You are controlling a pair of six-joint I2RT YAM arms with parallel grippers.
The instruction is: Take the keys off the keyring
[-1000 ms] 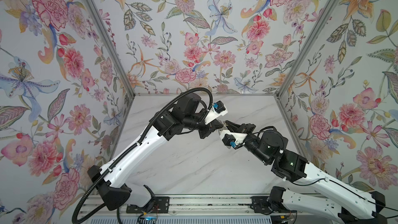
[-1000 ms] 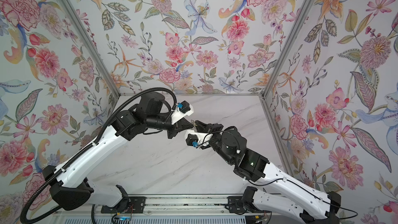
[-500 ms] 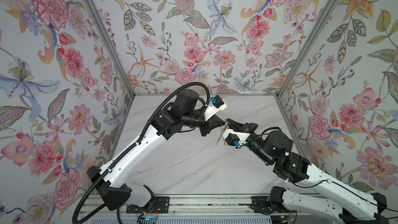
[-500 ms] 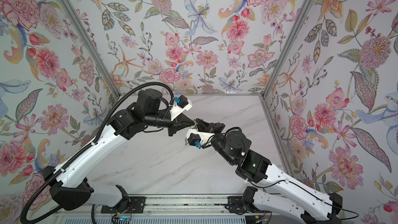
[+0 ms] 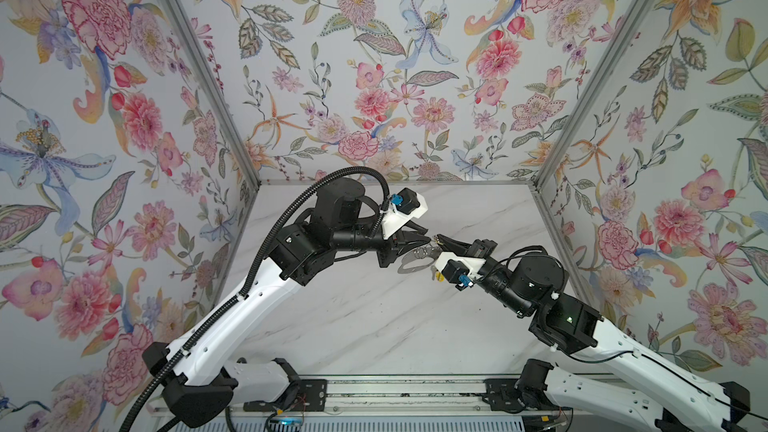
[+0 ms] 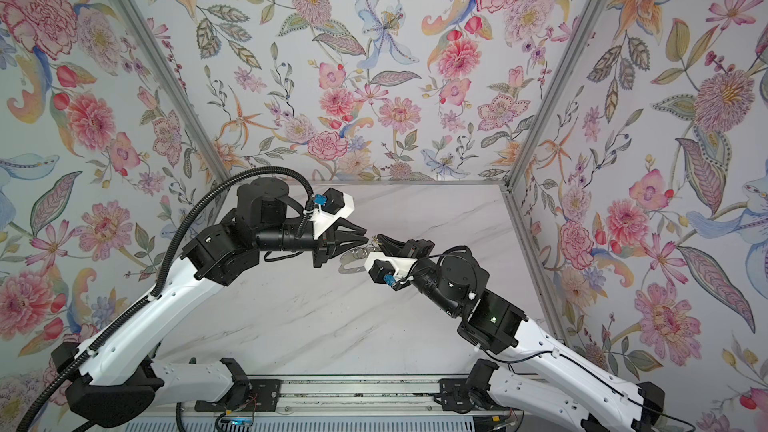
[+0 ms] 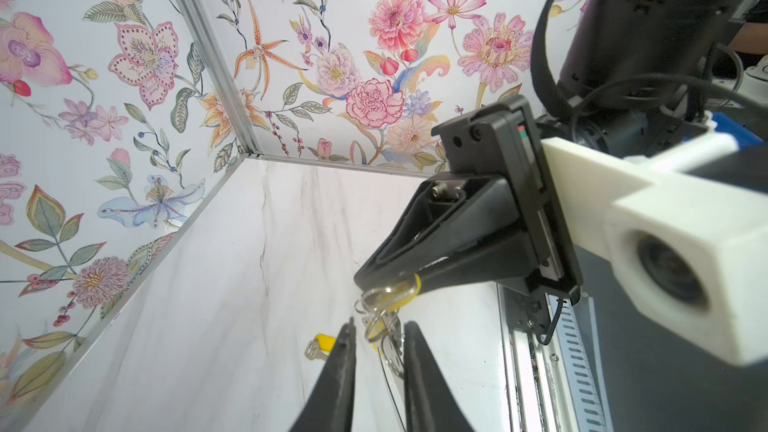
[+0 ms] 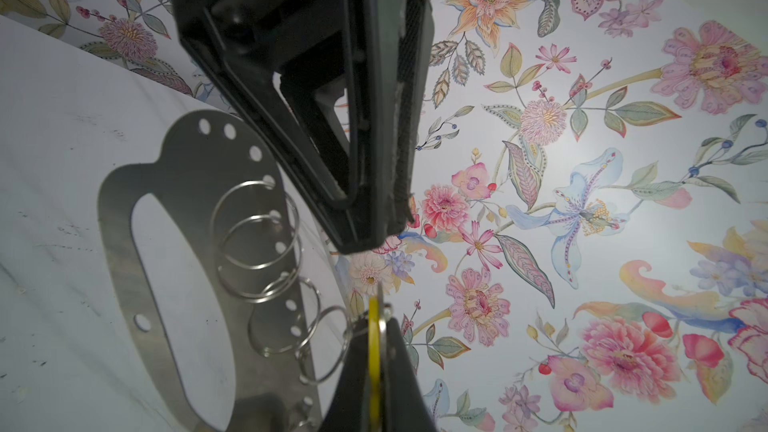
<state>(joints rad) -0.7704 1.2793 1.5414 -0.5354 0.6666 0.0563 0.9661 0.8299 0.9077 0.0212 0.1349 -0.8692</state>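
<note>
I am holding the left gripper (image 7: 380, 322) with its jaws parted only a little. They are straddling the wire of the split rings (image 8: 274, 295) and pinching nothing that I can make out. I judge the narrow gap suits catching thin wire rather than the plate.

Between the two arms the keyring (image 8: 116, 251) is hanging by those rings from the one key I have hold of. Its own weight is pulling that ring taut and away from the empty ones. Its low end is well clear of the table (image 7: 208, 305).

On the right I am clamping the right gripper (image 7: 374, 280) fully closed on a yellow-tagged key (image 7: 401, 290), with the tag flat between the pads. That is anchoring the key while the other arm works at its ring. A loose key (image 7: 318, 347) is lying on the marble beneath, already free.
</note>
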